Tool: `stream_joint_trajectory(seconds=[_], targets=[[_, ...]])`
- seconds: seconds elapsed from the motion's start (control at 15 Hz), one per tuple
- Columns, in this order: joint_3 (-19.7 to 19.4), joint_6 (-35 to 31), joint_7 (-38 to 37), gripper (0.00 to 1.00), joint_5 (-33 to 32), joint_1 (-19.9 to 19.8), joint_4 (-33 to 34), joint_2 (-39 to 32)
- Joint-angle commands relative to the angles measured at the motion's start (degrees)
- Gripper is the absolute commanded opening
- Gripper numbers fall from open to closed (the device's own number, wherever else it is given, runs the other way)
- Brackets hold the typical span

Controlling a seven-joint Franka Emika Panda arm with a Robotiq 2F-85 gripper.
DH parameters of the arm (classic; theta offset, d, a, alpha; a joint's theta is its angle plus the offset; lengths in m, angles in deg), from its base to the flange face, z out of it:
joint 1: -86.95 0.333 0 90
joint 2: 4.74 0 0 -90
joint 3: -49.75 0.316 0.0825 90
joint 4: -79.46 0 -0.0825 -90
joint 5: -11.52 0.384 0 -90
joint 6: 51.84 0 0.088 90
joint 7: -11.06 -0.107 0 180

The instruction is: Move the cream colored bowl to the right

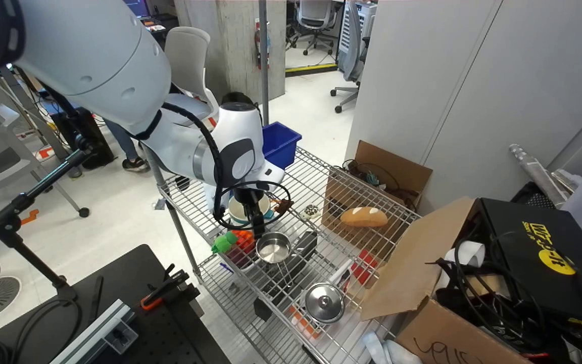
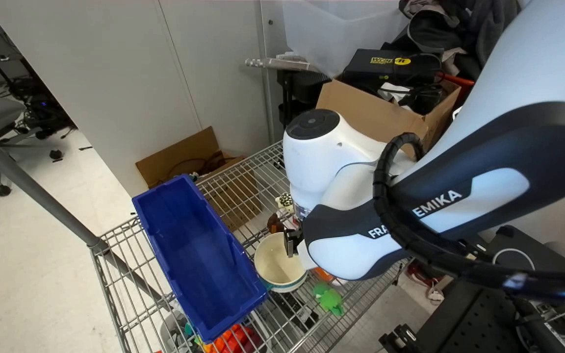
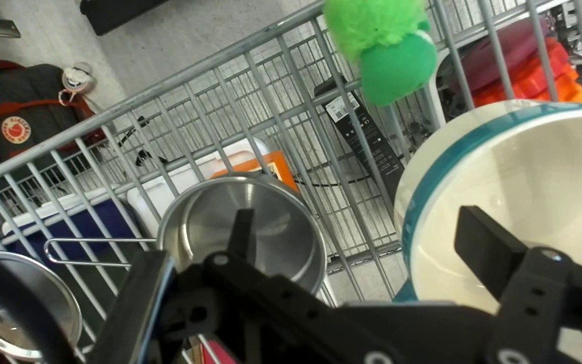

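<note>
Cream-coloured bowl (image 3: 528, 182) by the long edge of the wire shelf (image 3: 250, 44); my gripper (image 3: 356, 215) gapes over it and the steel pot (image 3: 282, 240), so closing may knock the pot.

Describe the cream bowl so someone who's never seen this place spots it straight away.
Start at the wire shelf and find the long blue bin on it. In that exterior view, the cream bowl sits beside the bin's lower-right corner. It's round, with a teal band around its outside, unlike the shiny, plain steel pot nearby.
</note>
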Motion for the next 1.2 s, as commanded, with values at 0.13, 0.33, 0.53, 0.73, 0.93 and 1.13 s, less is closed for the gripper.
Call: stream_joint_trajectory(seconds=[0.13,0.33,0.53,0.73,0.93,1.13], targets=[[0.2,-0.5,3.1,0.72,0.9,0.9,2.2,-2.2],[0.3,-0.2,4.1,0.49,0.9,1.2,2.7,-2.7],[-0.2,0.9,4.7,0.27,0.3,2.1,3.7,-3.4],[0.6,2.8,6.8,0.05,1.2,1.6,5.3,-3.9],[0.4,3.0,7.4,0.0,1.0,1.8,5.9,-3.7],[0.5,-0.2,8.2,0.01,1.5,1.3,4.3,-0.2]])
